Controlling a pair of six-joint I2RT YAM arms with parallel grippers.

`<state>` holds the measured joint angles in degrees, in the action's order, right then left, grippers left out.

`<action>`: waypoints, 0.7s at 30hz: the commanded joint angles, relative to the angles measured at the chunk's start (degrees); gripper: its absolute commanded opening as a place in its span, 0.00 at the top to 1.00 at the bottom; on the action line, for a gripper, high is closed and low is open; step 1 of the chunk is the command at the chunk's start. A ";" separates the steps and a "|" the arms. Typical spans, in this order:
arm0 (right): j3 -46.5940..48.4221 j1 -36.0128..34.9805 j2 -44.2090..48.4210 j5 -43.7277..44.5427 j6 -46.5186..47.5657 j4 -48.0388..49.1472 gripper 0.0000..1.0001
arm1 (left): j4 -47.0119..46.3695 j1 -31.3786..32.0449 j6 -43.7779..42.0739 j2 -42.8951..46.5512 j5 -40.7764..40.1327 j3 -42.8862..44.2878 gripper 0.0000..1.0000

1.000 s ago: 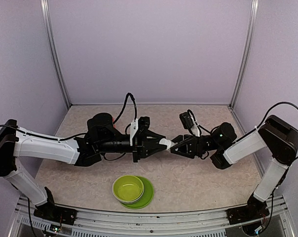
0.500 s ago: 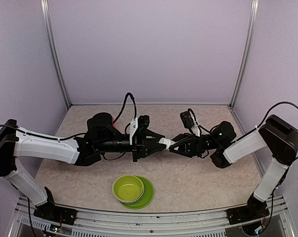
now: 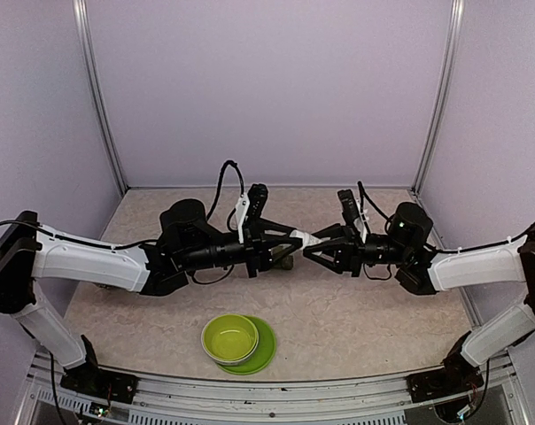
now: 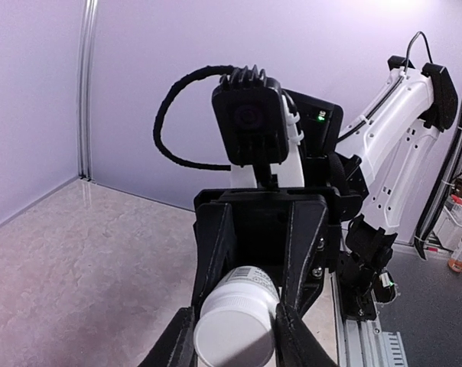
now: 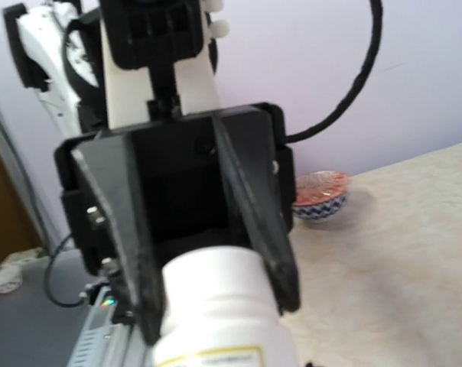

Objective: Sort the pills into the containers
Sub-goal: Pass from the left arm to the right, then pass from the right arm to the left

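White bottle (image 4: 235,336) cut off at both wrist views' bottom edge, blurred in the right one, small bowl (image 5: 320,200) behind also soft, dark shape (image 3: 285,262) beneath half hidden overhead.

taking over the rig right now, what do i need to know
Left gripper: shut on one end of the white bottle, held in mid-air.
Right gripper: shut on its other end.
Lime-green bowl on its plate near the front edge, looks empty.
Compartment box: not clearly in view.
Done: no pills visible, none sorted.
Left: likely open the bottle, then sort.
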<state>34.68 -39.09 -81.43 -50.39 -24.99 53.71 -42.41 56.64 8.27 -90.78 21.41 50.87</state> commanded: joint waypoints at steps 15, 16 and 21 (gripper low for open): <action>-2.66 -6.24 1.89 9.85 -3.48 2.92 0.80 | -6.57 0.49 3.43 -1.34 5.69 -0.73 0.01; -2.89 -6.60 1.67 10.68 -4.21 3.53 0.81 | -8.06 0.42 3.82 -1.47 6.40 -1.14 0.01; -4.41 -7.20 0.13 12.41 -8.24 9.96 0.80 | -14.29 -0.52 7.53 -2.89 10.89 -2.28 0.01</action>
<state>31.57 -45.60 -80.40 -40.77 -29.21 57.17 -49.76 56.99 12.62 -91.94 27.53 49.80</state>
